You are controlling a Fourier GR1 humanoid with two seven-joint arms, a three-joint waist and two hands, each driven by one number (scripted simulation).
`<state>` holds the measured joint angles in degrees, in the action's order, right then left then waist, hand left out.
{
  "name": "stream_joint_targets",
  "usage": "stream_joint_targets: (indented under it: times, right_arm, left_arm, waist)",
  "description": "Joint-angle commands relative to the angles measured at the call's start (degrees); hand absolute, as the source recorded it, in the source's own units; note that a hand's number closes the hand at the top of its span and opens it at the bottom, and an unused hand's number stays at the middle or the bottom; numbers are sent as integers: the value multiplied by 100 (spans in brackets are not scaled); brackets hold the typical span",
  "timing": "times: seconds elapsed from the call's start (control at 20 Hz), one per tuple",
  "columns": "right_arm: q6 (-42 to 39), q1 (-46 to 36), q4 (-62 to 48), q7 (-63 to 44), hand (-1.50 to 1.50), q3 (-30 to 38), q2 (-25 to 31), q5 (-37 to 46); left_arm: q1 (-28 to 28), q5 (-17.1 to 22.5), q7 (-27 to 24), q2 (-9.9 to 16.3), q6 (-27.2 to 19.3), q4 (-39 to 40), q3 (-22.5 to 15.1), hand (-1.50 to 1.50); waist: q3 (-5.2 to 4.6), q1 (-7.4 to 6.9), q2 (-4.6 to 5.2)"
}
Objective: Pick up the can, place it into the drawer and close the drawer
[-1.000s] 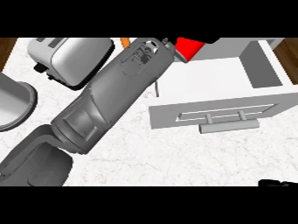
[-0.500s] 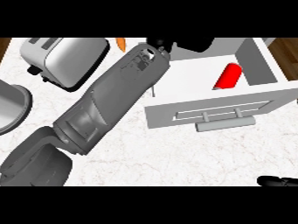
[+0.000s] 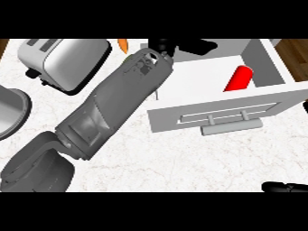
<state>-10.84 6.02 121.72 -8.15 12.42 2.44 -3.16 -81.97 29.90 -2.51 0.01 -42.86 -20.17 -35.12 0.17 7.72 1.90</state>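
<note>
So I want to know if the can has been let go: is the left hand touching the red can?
Apart. The head view shows the left hand up at the drawer's back edge, with bare drawer floor between it and the red can.

A grey forearm (image 3: 116,101) runs in 2 bulky segments, the lower one darker and rounded, the upper one paler with small moulded fittings near the wrist. Its hand (image 3: 173,45) is black. More black parts (image 3: 296,187) show at the lower right edge.

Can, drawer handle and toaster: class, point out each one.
Can (image 3: 240,78), head view, middle of its red side.
Drawer handle (image 3: 231,119), head view, middle of the bar.
Toaster (image 3: 73,63), head view, its silver side.
</note>
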Motion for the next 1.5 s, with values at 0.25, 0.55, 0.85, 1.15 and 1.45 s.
stream_joint_targets:
  times: [0.25, 0.55, 0.85, 1.15, 1.45]
  right_arm:
    - [40, -67, 245, 295, -150, -26, 274, 694]
    - [-137, -301, 463, 473, -150, -81, 775, 1244]
    - [-91, -316, 434, 819, -150, -357, 928, 2051]
    - [95, -587, 278, 687, -150, -810, 1240, 3470]
    - [522, -865, -729, 971, -150, -1551, 1332, 4969]
  left_arm:
    - [184, 430, -92, -1, -355, -255, -70, -150]
    - [27, 725, -110, -1, -384, -327, -6, -150]
    - [-168, 963, -363, -1, -380, -326, 161, -150]
    - [-196, 1026, -518, -1, -414, -351, 187, -150]
    - [-323, 983, -143, -1, -510, -415, 132, -150]
  waist:
    - [-4, 30, -9]
    - [-7, -19, -10]
    - [-7, -211, -49]
    - [-13, -470, -105]
    - [-12, -686, -148]
